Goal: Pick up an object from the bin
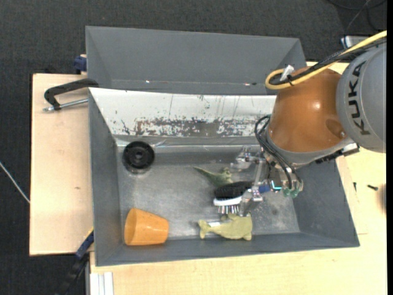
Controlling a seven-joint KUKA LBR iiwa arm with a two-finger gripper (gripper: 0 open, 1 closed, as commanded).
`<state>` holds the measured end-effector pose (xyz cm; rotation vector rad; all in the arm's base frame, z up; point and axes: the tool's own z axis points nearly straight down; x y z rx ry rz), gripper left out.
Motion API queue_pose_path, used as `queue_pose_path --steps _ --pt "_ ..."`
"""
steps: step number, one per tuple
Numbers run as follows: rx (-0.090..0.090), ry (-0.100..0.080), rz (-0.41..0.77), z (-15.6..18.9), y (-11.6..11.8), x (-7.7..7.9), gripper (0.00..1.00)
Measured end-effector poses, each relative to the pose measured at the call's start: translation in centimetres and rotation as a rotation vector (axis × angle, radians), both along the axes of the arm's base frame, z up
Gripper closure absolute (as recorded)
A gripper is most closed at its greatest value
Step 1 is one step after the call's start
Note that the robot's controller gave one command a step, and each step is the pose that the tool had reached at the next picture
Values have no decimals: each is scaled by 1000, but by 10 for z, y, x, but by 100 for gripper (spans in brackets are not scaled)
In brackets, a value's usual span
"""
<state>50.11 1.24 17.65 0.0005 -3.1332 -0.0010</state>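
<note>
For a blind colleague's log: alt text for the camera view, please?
The gripper hangs low in the grey bin, beside a black brush; an olive toy fish, an orange cup and a black disc lie apart.

Grey bin — back wall flecked rusty brown. Orange cup. Black disc. Black brush, white bristles. Pale olive toy fish; dull green toy dinosaur. My wrist cover — glossy orange-brown; cable pale yellow.

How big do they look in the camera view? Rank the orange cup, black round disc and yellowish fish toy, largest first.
1. orange cup
2. yellowish fish toy, longer than the cup but slimmer
3. black round disc, near the toy in area; their order is unsure
</note>
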Motion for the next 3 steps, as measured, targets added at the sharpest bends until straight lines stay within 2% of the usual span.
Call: queue_pose_path --steps 1,2,3 --pt "0 -15 88 -75 -14 20 0" --pt "3 -16 88 -77 -13 20 100" --pt "-2 -23 102 46 -39 28 100"
